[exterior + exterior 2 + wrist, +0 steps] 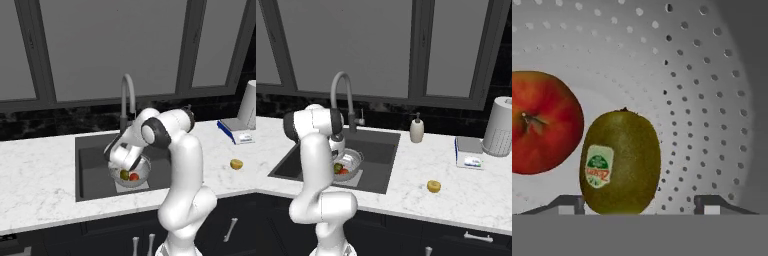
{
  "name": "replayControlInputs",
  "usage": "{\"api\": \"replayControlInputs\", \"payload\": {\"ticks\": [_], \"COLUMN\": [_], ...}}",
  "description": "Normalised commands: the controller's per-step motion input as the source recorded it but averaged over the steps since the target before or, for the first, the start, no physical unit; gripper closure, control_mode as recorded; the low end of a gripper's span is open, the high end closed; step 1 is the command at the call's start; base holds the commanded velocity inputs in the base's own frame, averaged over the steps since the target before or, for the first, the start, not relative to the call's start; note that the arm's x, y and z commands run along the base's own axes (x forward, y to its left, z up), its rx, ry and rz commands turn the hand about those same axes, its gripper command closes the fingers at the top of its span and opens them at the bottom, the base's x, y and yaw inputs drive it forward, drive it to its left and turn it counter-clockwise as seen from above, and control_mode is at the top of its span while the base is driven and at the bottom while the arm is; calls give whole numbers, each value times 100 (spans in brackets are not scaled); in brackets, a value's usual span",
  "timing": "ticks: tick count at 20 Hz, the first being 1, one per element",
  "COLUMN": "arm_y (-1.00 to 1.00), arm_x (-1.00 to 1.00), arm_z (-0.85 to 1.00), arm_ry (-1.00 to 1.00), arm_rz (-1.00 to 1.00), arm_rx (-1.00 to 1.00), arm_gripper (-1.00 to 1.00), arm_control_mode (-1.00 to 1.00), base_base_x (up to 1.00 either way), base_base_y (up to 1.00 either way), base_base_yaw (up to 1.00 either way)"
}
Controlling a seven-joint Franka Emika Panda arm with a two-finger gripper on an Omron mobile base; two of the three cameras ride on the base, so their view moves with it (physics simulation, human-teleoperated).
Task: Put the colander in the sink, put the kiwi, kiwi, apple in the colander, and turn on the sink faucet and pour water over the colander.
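Dark olive-green oval kiwi with sticker lying between spread-apart dark fingertips, untouched, inside perforated silver-grey metal colander; red-orange round apple sitting just beside.

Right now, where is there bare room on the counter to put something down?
Free: the marble left of the sink, and the patch between the soap dispenser and the yellow kiwi. Crowded: the colander, with the gripper, apple and green kiwi.

White marble counter over dark cabinets; large grey-framed windows above a black backsplash.
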Motion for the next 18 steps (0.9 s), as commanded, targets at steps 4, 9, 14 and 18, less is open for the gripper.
{"api": "replayControlInputs", "payload": {"ticks": [4,9,14,18], "arm_y": [-41,-51,-62,-80], "arm_x": [0,-23,-62,-71], "arm_z": [23,74,78,60], "arm_ry": [0,-5,-11,-16], "arm_rz": [0,3,8,6], "arm_rx": [17,22,23,25], "arm_gripper": [-100,-100,-100,-100], "arm_control_mode": [-100,-100,-100,-100], "base_base_x": [0,0,0,0], "base_base_y": [0,0,0,0], "base_base_yaw": [0,0,0,0]}}
